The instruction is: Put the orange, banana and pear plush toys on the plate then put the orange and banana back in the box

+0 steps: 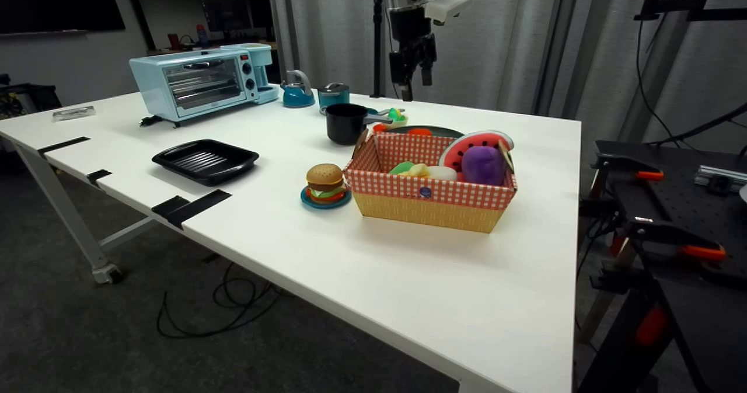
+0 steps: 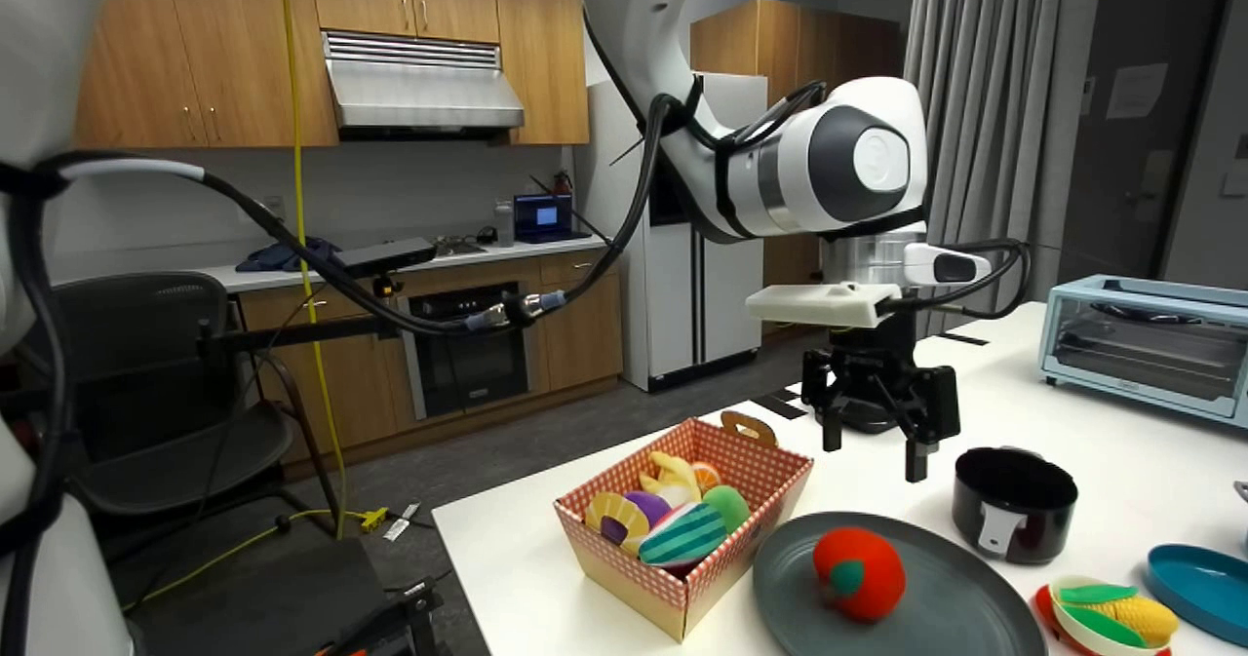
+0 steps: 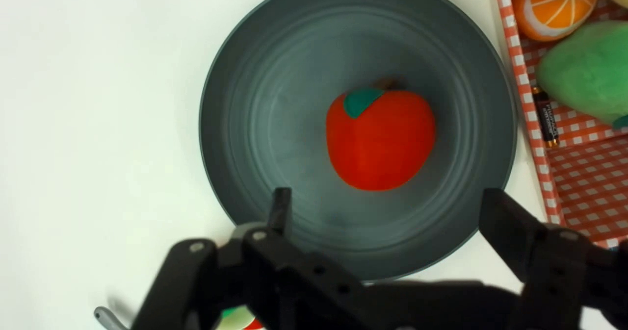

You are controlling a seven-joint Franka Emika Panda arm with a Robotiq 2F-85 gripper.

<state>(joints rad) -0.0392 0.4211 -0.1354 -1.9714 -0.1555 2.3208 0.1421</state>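
Observation:
The tan box [image 1: 426, 209] with checkered lining holds the orange [image 3: 559, 9], the yellow banana [image 2: 673, 481], a green plush [image 3: 584, 70] that looks like the pear, and other toys. Beside it lies a round dark grey plate [image 2: 936, 588] with a red round plush [image 3: 378, 143] on it. A black square dish [image 1: 204, 160] with a low rim stands bare on the table; in an exterior view the gripper partly covers it. My gripper [image 2: 875, 449] hangs above the table near the round plate, its jaws wide apart and nothing between them, as the wrist view also shows.
A black pot [image 2: 1014, 505] stands close to the round plate, with a corn bowl [image 2: 1111, 617] and a blue plate [image 2: 1204, 593] nearby. The burger plush [image 1: 325, 185] sits next to the box. Farther off is the light-blue toaster oven [image 1: 198, 83].

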